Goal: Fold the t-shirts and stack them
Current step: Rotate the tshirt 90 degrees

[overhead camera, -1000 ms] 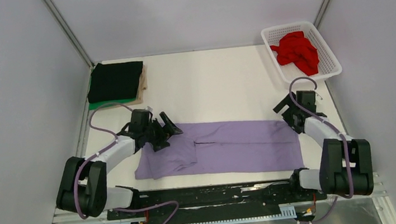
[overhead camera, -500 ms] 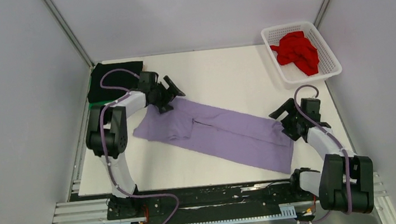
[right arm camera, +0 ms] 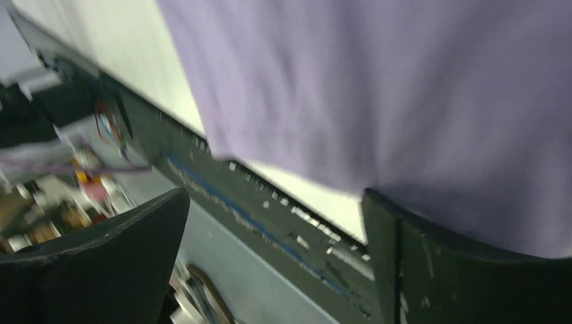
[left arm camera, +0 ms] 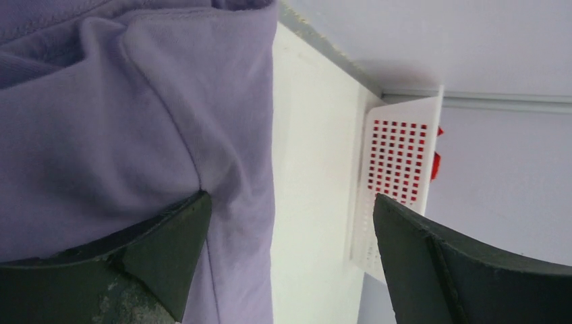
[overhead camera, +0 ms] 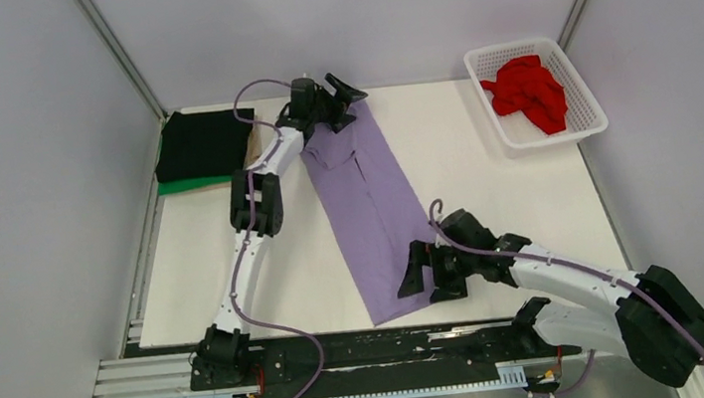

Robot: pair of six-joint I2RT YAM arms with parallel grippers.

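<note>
Far left of the desk: the black t-shirt lies folded on the folded green t-shirt, whose edge shows along the near side. This pair already forms the start of the stack.

Centre-left, far side: the left arm, which a second ago was bent low over the near-left part of the desk, now reaches out to the far edge. The left fingers stand at the far end of the lavender t-shirt. In the left wrist view they are spread, with the purple cloth lying against one finger and the other standing clear; no pinch is visible.

Centre: the lavender t-shirt has swung through about a quarter turn. It lay as a band across the desk from left to right; it now runs as a long narrow strip from the far edge to the near edge, flat on the desk and folded lengthwise.

Centre-right, near side: the right arm has crossed inward, and the right fingers sit at the near end of the strip. The right wrist view is blurred; the fingers appear spread, with the cloth over one of them.

Far right: the red t-shirt lies crumpled in the white basket, untouched.

Judgement: the strip is now aligned for end-to-end folding, after which it can join the stack at far left.
</note>
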